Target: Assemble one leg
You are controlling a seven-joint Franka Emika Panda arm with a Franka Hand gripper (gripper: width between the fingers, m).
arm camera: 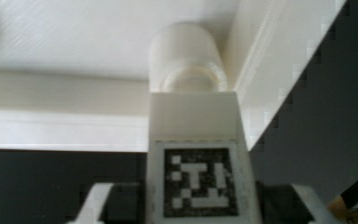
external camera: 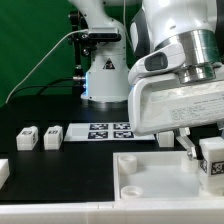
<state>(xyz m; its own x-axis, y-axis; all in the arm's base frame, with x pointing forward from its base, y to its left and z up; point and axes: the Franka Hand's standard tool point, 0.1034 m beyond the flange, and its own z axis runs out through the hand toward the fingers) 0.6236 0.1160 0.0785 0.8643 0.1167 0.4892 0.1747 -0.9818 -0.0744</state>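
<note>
My gripper (external camera: 207,155) is shut on a leg (external camera: 211,158), a small white block with a black-and-white marker on its face, and holds it just above the right part of the large white square piece (external camera: 150,178). In the wrist view the leg (arm camera: 195,150) stands between my fingers (arm camera: 108,203), its rounded far end right at a recessed corner of the square piece (arm camera: 69,100). Two more legs (external camera: 27,138) (external camera: 52,136) lie on the dark table at the exterior view's left.
The marker board (external camera: 100,131) lies on the table behind the square piece. Another white part (external camera: 3,170) sits at the exterior view's left edge. The arm's base stands at the back against a green backdrop.
</note>
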